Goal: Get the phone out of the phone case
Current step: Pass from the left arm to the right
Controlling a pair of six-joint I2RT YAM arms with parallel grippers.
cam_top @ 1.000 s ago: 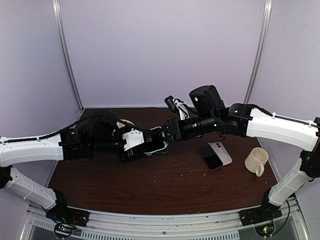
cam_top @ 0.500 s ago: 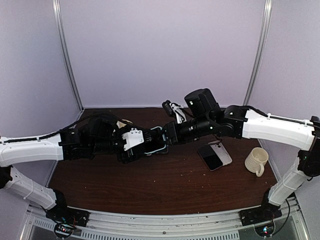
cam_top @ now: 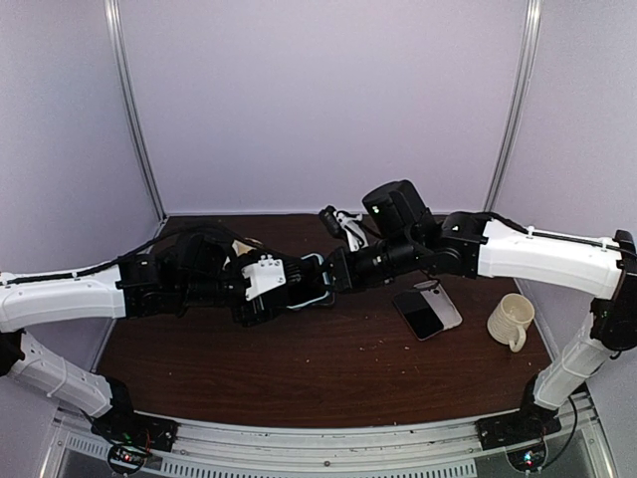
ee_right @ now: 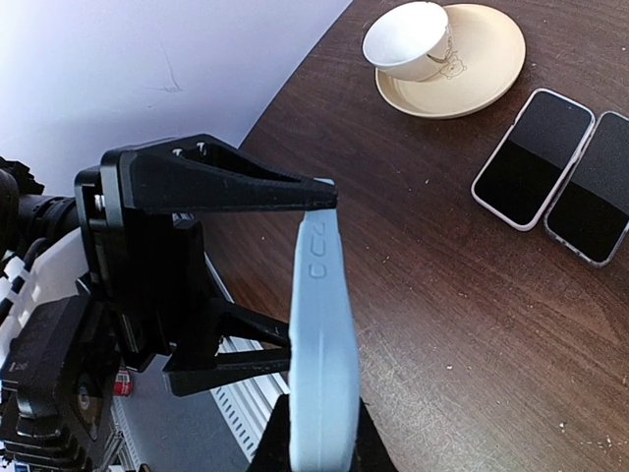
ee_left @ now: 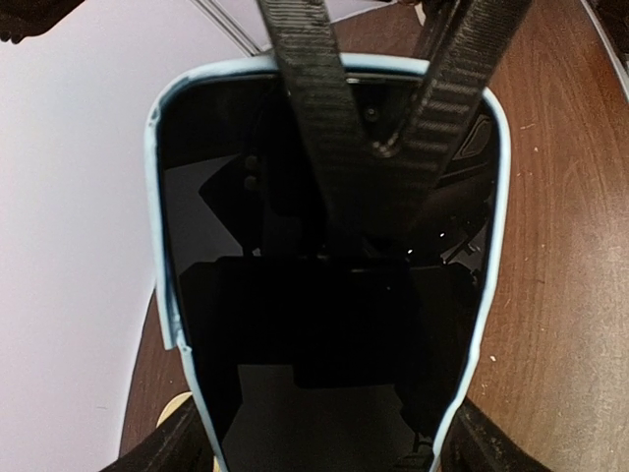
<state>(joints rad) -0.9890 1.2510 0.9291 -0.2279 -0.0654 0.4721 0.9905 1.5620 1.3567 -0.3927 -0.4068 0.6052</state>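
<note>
You see the phone case (ee_right: 319, 334) as pale blue, matt, soft-looking plastic. The phone (ee_left: 295, 393) has a glossy black screen that mirrors. The fingers (ee_left: 307, 108) over it show a woven carbon-fibre texture. The table (ee_right: 472, 324) is dark wood with a slight shine; the mug (cam_top: 511, 321) looks glazed.

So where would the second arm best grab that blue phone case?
Probably the thin rim at the free end of the phone case, coming end-on from the right: the left gripper clamps the long side edges at the other end.
</note>
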